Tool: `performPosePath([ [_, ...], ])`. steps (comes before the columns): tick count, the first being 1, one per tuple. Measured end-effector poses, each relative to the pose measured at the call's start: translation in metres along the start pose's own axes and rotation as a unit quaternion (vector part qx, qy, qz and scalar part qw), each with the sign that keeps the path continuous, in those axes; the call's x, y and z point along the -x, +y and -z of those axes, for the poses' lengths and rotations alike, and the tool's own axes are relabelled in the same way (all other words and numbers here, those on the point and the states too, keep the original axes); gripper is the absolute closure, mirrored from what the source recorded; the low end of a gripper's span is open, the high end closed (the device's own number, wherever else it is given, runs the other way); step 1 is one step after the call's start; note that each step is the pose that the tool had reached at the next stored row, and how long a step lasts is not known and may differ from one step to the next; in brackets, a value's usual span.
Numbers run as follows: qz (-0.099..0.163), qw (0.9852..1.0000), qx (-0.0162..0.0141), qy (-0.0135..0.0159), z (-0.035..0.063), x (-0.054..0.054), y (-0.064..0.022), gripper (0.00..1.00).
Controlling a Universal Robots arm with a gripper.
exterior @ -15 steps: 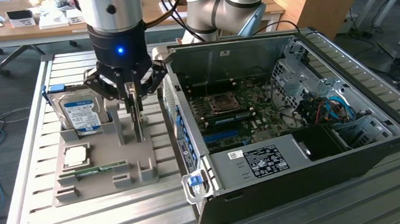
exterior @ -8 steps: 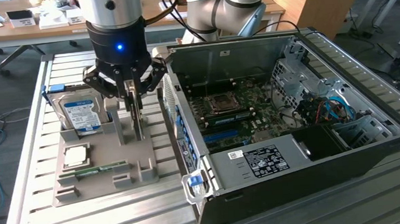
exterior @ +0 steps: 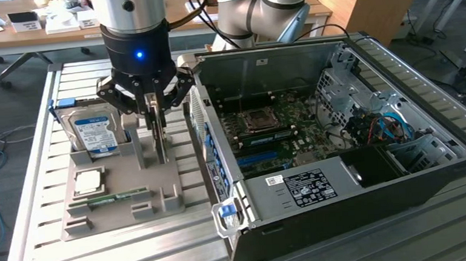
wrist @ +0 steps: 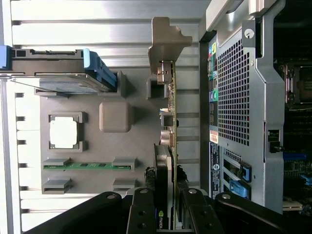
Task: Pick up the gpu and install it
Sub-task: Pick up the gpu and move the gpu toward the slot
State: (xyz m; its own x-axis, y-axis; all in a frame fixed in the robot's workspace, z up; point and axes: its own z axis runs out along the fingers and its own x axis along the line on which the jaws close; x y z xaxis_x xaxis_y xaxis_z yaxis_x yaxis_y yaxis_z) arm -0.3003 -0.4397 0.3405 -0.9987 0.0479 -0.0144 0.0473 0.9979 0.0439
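The claw grips the gpu, which hangs on edge above the grey holder left of centre; a skewed grip could jam its bracket against the case

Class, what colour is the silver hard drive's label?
The label on the silver hard drive is blue; exterior view shows it best.

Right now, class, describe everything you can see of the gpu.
The gpu is a thin green circuit board with a black cooler block on one face and a pale metal bracket at one end. It hangs on edge, upright, above the grey parts holder beside the open computer case. The gripper is shut on its cooler end.
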Motion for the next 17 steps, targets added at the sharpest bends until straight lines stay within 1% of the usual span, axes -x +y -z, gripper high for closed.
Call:
performPosePath([
  [4, 0.000, 1.0000, 0.0000, 0.0000, 0.0001, 0.000, 0.0000, 0.73],
  [7, 0.000, 1.0000, -0.0001, 0.0001, 0.0023, 0.000, 0.0001, 0.73],
  [17, 0.000, 1.0000, 0.0000, 0.0000, 0.0212, 0.000, 0.0009, 0.73],
])
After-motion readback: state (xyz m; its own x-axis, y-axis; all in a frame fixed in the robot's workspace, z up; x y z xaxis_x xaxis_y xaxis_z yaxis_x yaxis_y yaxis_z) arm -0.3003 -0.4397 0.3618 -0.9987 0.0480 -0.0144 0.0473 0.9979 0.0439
